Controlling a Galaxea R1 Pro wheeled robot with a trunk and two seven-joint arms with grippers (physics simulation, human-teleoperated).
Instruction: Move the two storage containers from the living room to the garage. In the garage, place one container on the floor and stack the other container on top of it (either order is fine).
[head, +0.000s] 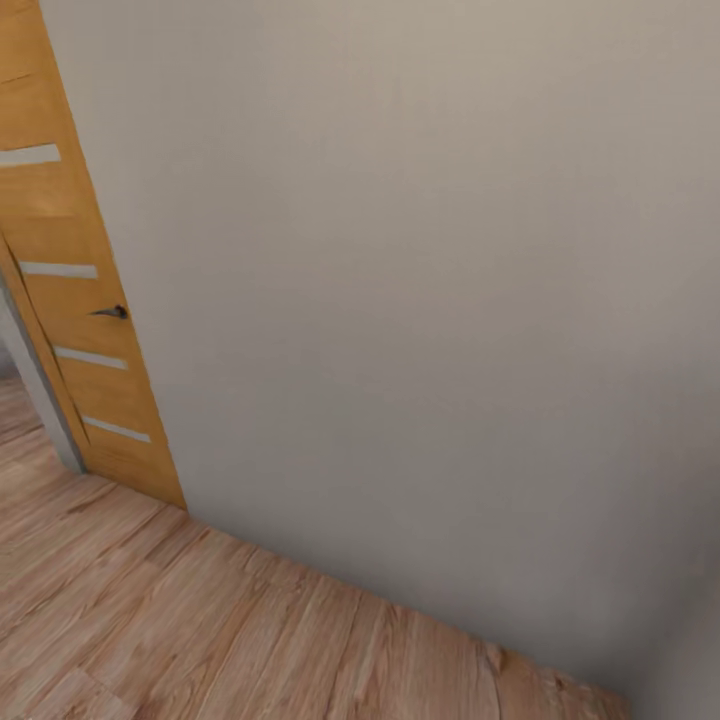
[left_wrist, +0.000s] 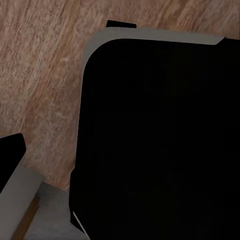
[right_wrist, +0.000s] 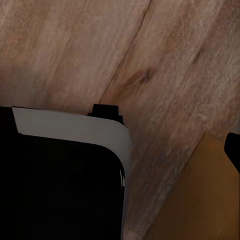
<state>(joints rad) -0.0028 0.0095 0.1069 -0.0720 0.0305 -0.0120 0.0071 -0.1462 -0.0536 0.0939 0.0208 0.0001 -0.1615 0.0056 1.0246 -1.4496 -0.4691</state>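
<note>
The robot faced a plain wall (head: 420, 300) beside a wooden door (head: 75, 300); its jaws' state could not be told.

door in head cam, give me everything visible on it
The door is an orange-brown wood-look slab at the head view's left edge, cut off by the frame at its top and left. Four narrow pale horizontal strips cross it, one above another. A small dark lever handle sits near its right edge. It looks flush with the wall, with a grey frame beside it. Its foot meets the light wood plank floor; its right edge borders the plain grey wall.
</note>
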